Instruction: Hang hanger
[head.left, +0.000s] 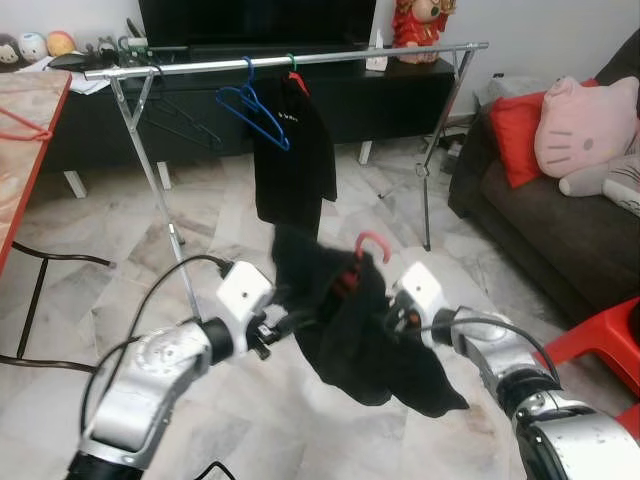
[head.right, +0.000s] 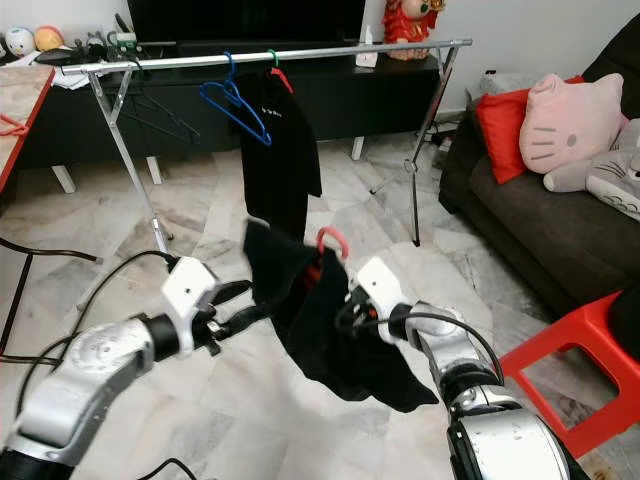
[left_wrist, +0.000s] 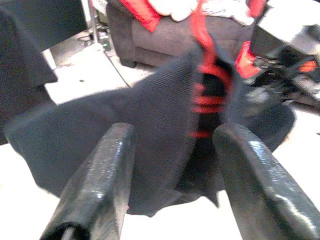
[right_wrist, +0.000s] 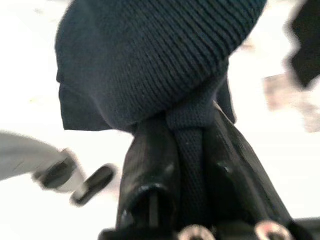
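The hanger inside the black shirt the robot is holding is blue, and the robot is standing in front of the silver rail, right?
Not quite. The hanger inside the black shirt is red, not blue; the left eye view shows its red hook poking out on top. The blue hanger is an empty one already on the silver rail. The rest is right.

open rail (head.left: 400, 52) right of hung black shirt (head.left: 295, 150)

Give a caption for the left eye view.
The right claw holds a black shirt on a red hanger before the rack.
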